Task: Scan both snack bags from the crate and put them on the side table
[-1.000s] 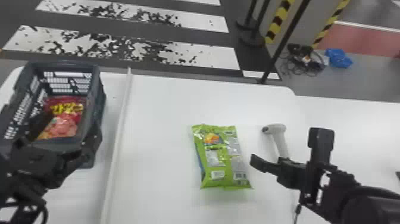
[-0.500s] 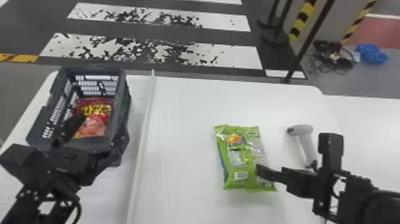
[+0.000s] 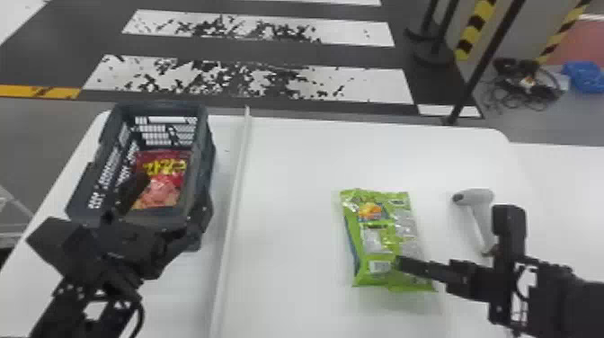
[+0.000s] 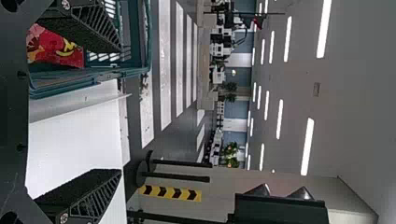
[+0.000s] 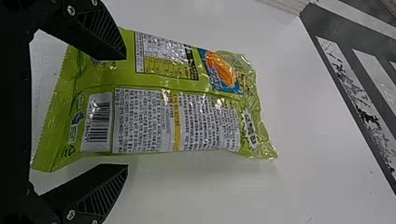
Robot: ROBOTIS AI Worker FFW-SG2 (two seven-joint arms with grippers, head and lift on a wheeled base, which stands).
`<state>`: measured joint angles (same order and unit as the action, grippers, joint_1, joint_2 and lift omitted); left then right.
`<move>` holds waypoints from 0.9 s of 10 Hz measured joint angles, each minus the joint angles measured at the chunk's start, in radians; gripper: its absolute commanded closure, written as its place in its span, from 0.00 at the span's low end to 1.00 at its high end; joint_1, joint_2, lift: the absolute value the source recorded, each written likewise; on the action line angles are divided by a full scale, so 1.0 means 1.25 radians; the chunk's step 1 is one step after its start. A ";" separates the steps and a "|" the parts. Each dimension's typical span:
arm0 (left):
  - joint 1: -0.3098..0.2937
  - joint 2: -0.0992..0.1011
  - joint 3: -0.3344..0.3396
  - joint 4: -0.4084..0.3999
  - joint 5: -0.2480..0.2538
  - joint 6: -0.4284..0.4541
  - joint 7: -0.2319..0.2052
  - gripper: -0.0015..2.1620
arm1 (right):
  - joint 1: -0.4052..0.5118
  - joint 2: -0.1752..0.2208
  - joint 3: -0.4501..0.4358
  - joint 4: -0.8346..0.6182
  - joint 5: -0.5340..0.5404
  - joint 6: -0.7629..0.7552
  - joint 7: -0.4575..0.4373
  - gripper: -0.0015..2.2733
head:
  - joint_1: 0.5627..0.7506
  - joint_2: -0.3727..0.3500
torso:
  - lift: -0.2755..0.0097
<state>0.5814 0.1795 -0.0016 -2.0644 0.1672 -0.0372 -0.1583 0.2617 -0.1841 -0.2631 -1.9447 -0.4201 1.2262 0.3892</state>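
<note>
The green snack bag (image 3: 382, 238) lies flat on the white table, barcode side up. My right gripper (image 3: 400, 265) is over the bag's near right part; in the right wrist view the open right gripper (image 5: 126, 112) has the green bag (image 5: 163, 107) partly between its fingers. The red snack bag (image 3: 164, 175) lies inside the dark crate (image 3: 204, 166). My left gripper (image 3: 166, 197) is at the crate's near end, one finger over the opening; in the left wrist view the left gripper (image 4: 121, 112) is open, the red bag (image 4: 53, 49) behind one finger.
A white handheld scanner (image 3: 478, 211) stands right of the green bag, close by my right arm. A raised white strip (image 3: 233, 193) runs between crate and green bag. The side table (image 3: 566, 180) adjoins at the right.
The head view has swung left, shifting everything in it rightward. My right gripper has moved left relative to the table, from beside the green bag to over its near right part.
</note>
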 measured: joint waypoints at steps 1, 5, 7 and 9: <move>0.000 0.000 0.000 0.001 0.000 0.000 0.000 0.04 | -0.011 -0.006 0.001 0.024 0.003 0.000 0.021 0.49 | 0.70 0.44 | 0.66; 0.000 -0.001 0.000 0.003 0.000 0.000 -0.001 0.04 | -0.031 -0.012 -0.023 0.075 -0.018 0.031 0.094 0.99 | 0.70 0.45 | 0.66; 0.000 -0.001 0.000 0.003 0.000 0.000 -0.001 0.04 | -0.036 -0.013 -0.084 0.076 -0.094 0.082 0.143 0.99 | 0.70 0.45 | 0.66; 0.000 -0.001 0.000 0.003 0.000 0.000 -0.001 0.04 | -0.039 -0.013 -0.171 0.074 -0.201 0.130 0.170 0.99 | 0.70 0.43 | 0.66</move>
<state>0.5815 0.1779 -0.0016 -2.0601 0.1672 -0.0374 -0.1595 0.2129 -0.2007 -0.4766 -1.8520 -0.6720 1.3886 0.6012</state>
